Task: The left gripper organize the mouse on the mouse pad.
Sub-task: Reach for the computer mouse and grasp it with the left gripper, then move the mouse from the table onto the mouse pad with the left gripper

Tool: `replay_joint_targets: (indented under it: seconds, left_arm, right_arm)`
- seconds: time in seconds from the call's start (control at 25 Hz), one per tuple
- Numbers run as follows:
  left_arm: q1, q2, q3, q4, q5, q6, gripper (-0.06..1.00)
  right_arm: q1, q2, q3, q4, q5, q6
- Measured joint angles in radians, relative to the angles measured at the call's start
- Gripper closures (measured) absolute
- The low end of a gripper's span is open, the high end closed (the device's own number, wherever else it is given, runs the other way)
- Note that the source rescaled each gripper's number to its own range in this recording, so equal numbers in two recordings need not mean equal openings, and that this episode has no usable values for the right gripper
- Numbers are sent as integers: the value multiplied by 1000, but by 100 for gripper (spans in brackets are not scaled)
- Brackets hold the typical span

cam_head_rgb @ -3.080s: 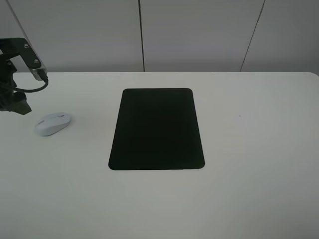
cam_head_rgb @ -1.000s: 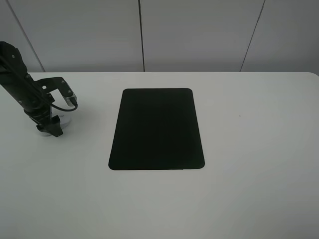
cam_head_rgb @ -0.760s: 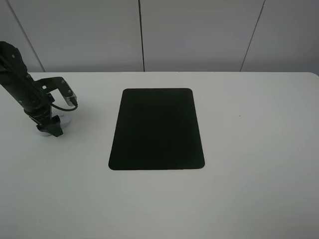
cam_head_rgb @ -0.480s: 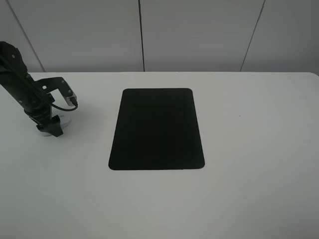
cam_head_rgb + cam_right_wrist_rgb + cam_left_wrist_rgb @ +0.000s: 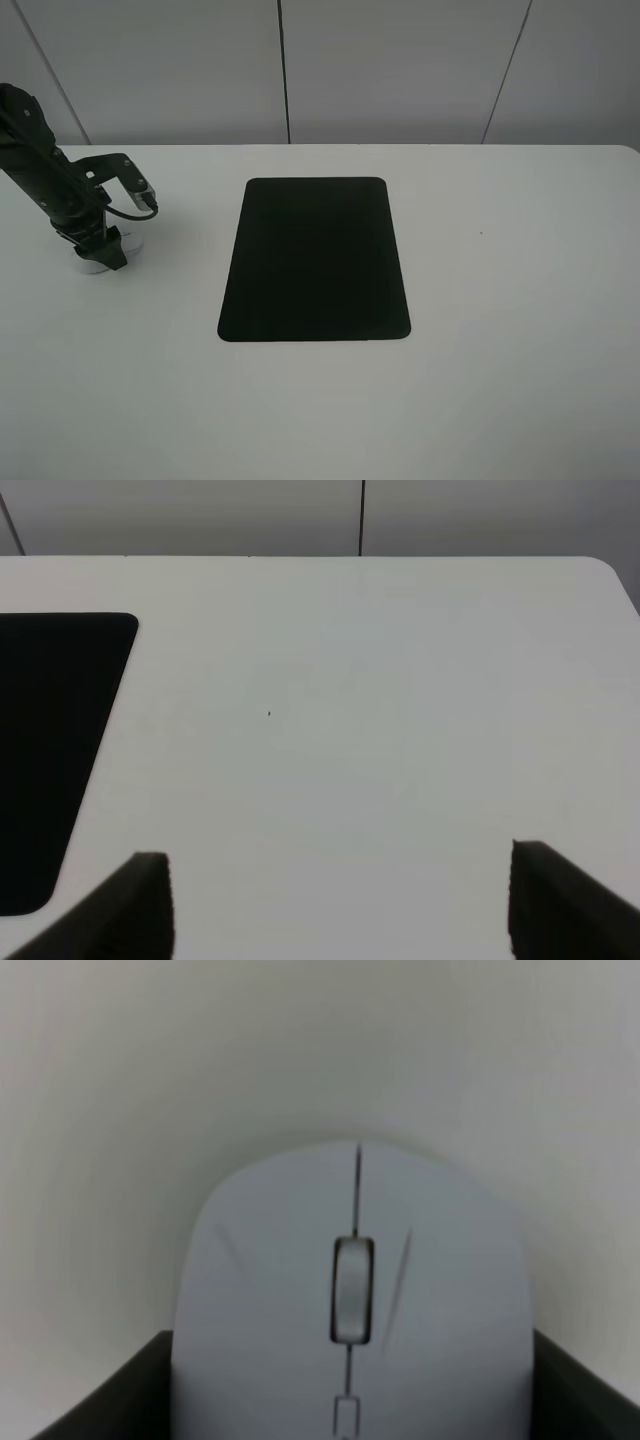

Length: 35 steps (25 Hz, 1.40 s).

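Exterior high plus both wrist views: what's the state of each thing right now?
mouse: top side up, left of the mouse pad, not on it, gripped.
mouse pad: lying flat, nothing on it.
left gripper: shut on the mouse, a finger against each side.
right gripper: open, holding nothing.
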Motion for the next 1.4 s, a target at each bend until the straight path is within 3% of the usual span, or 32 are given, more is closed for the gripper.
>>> replay_joint_targets:
  seconds: [1.16,1.4]
  left_arm:
    - [0,-24,3,-2,-2,0,94]
    - [0,-103,4,-6,3,-72,94]
  right_arm:
    - [0,0,0,0,0,0]
    - [0,0,0,0,0,0]
